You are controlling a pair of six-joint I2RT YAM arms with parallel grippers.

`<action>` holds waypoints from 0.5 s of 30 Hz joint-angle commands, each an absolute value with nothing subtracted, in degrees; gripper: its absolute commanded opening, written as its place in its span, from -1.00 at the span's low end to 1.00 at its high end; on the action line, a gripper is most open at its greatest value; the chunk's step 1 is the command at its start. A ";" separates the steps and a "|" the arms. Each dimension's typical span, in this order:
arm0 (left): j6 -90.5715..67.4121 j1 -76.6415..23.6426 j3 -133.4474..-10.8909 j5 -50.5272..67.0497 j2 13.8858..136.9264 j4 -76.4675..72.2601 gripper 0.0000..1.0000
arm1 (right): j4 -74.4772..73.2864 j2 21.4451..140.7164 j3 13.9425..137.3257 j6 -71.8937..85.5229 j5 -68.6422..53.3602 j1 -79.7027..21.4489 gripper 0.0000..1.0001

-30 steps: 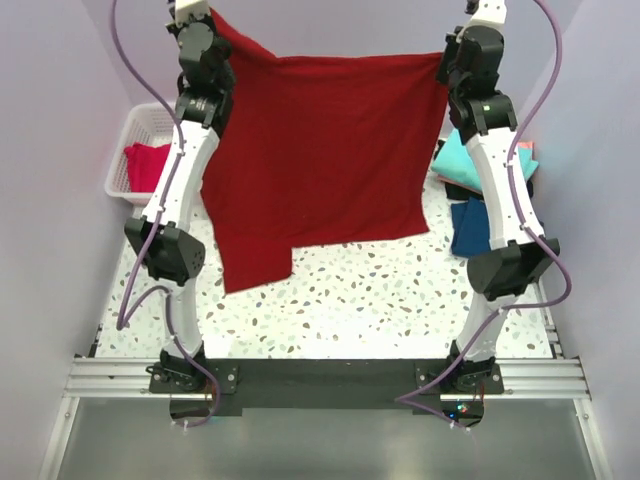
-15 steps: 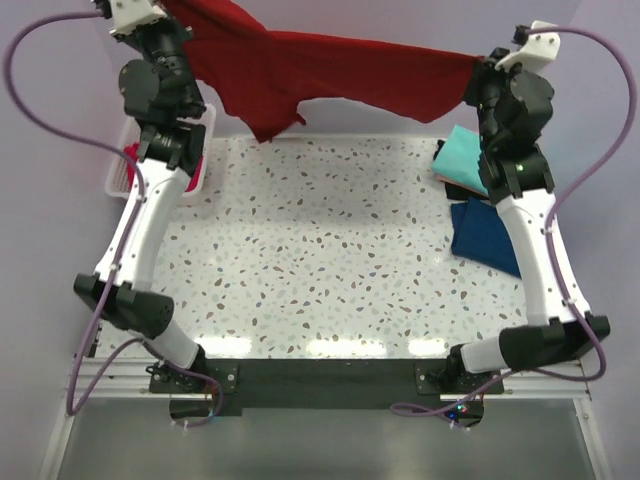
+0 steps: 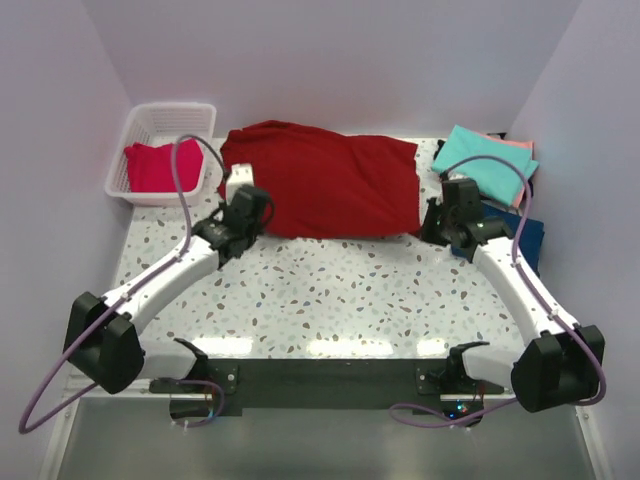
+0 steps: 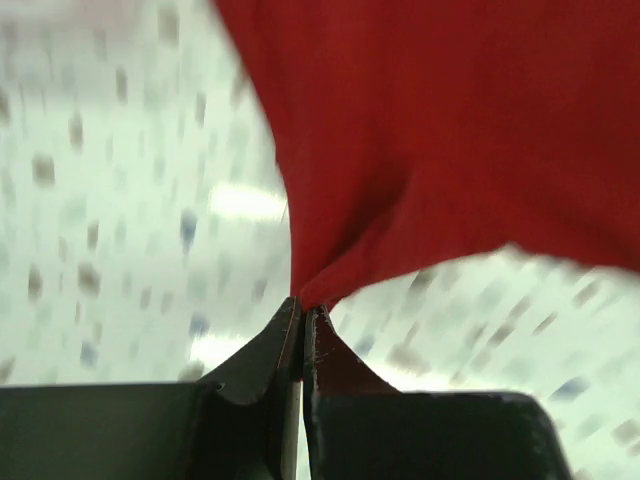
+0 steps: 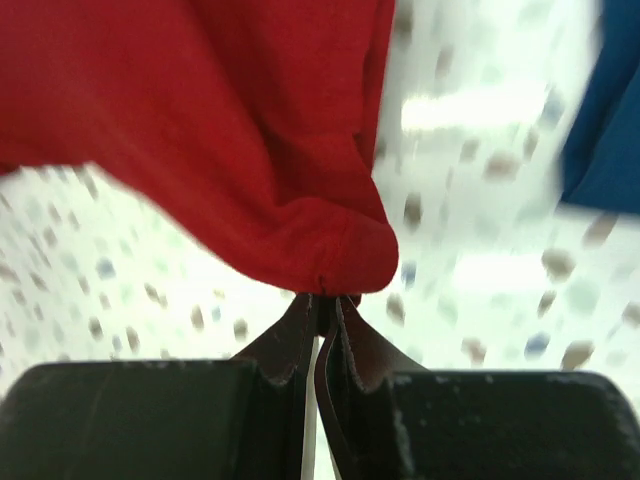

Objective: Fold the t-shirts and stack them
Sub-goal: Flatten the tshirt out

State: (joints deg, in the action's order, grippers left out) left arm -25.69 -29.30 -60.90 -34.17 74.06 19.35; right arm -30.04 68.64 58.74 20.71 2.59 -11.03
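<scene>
Just lowered red shirt (image 3: 330, 180) from mid-air partly onto surface (image 3: 340, 290) at 12 o'clock. Still pinching its near corners with left end effector (image 4: 302, 315) and right end effector (image 5: 328, 300), both clamped tight. Not yet ready to fold.

Upper centre of top view: big shirt (image 3: 330, 185) on table (image 3: 340, 290), left gripper (image 4: 302, 310) at lower-left edge, right gripper (image 5: 328, 298) at lower-right. Upper left: basket (image 3: 165, 115) holding shirt (image 3: 150, 165). Upper right: stacked shirts (image 3: 490, 160).

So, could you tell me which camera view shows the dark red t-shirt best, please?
The top external view: the whole dark red t-shirt is visible there. The wrist views show only blurred corners pinched in the left gripper and right gripper.
</scene>
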 commanded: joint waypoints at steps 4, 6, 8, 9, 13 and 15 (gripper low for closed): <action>-53.86 -33.22 -51.86 -35.34 66.11 55.79 -1.00 | -48.59 65.74 54.23 28.65 -0.18 -18.98 -1.00; -56.94 -33.22 -50.20 -34.28 65.31 60.44 -1.00 | -50.71 66.53 52.22 28.74 -0.18 -19.25 -1.00; -58.70 -34.01 -49.92 -33.84 65.48 63.26 -1.00 | -52.64 67.84 50.29 29.35 0.78 -19.34 -1.00; -58.28 -34.36 -50.79 -33.40 65.83 63.46 -1.00 | -52.82 68.20 49.58 29.44 0.36 -19.34 -1.00; -58.00 -34.45 -52.12 -27.34 69.95 65.38 -1.00 | -55.19 71.36 47.38 31.37 1.40 -19.34 -1.00; -58.80 -34.54 -51.77 -26.46 70.75 66.71 -1.00 | -55.55 72.07 45.97 32.69 1.67 -19.42 -1.00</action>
